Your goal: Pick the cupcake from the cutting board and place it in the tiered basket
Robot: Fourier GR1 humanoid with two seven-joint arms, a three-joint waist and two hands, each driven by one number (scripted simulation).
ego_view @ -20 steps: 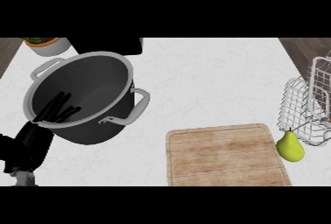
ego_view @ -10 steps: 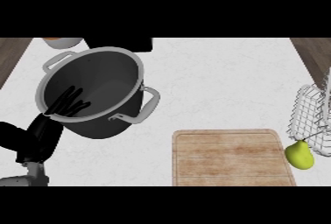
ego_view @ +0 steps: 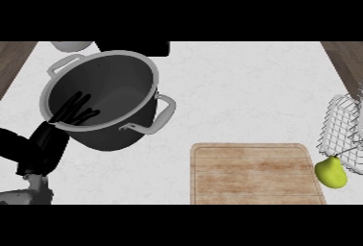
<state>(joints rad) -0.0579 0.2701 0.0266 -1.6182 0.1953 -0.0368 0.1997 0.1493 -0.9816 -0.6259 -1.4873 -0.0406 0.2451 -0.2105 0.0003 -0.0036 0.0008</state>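
White counter (ego_view: 241, 86): bare cutting board (ego_view: 255, 173); tilted pot (ego_view: 106, 103) holding left hand (ego_view: 74, 113), fingers straight, apart; pear (ego_view: 331, 171) beside tiered basket (ego_view: 344, 134), stem up.

A white, faintly mottled counter top (ego_view: 241, 91) fills nearly all of the view, evenly lit with only soft shadows on it. At its upper left corner a strip of brown wood-grain surface (ego_view: 14, 60) runs along the counter's slanted edge, and a matching brown strip (ego_view: 347, 60) borders the upper right corner. A flat black panel (ego_view: 138, 46) sits at the counter's far edge, left of middle, cut off by the top of the view.
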